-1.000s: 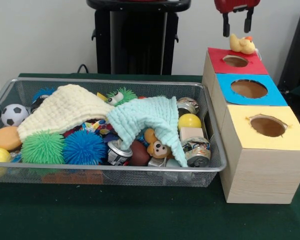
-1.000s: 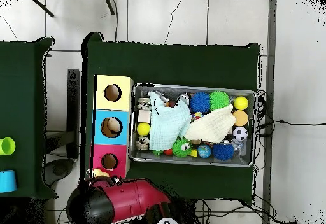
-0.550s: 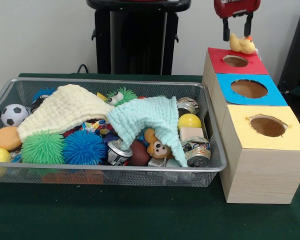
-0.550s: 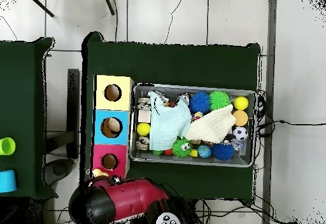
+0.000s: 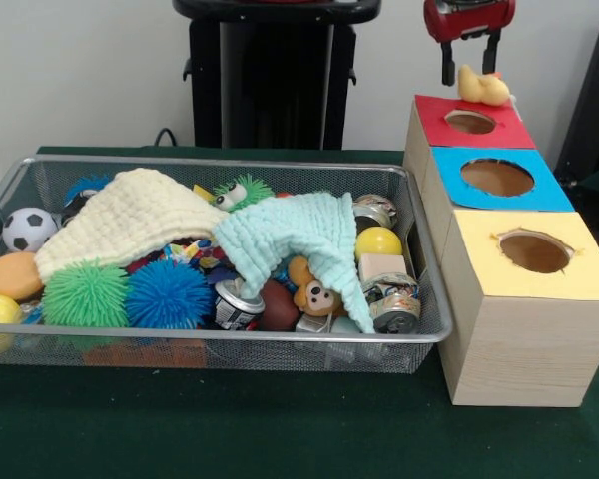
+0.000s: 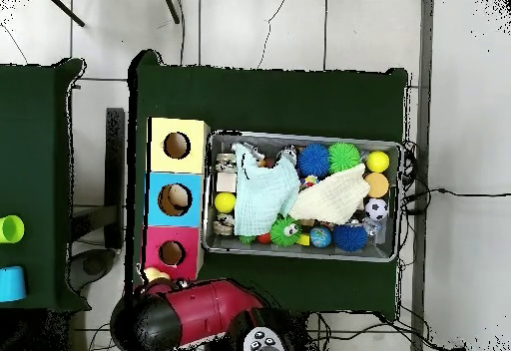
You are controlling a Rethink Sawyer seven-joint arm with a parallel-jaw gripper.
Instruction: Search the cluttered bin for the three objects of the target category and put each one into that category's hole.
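Note:
A yellow plush duck [image 5: 482, 88] lies on the far edge of the red-topped box [image 5: 434, 108], just behind its hole [image 5: 470, 122]. My gripper [image 5: 471, 72] hangs right over the duck, open, with one finger left of it and the other at its top; nothing is gripped. From overhead, the red arm [image 6: 195, 312] covers the gripper, and the duck [image 6: 155, 274] peeks out beside the red box [image 6: 171, 253]. The wire bin [image 5: 424, 329] holds a plush monkey [image 5: 314, 291] and a green googly-eyed toy [image 5: 242, 192] among the clutter.
Blue-topped [image 5: 499, 178] and yellow-topped [image 5: 534, 251] boxes stand in a row with the red one. Two cloths, cream [image 5: 130, 220] and mint [image 5: 290, 235], cover part of the bin. Spiky balls, crushed cans, a soccer ball [image 5: 27, 229] and other balls fill it.
The gripper has come down a little closer to the duck. The duck stays at the far edge of the red box, and the bin is unchanged.

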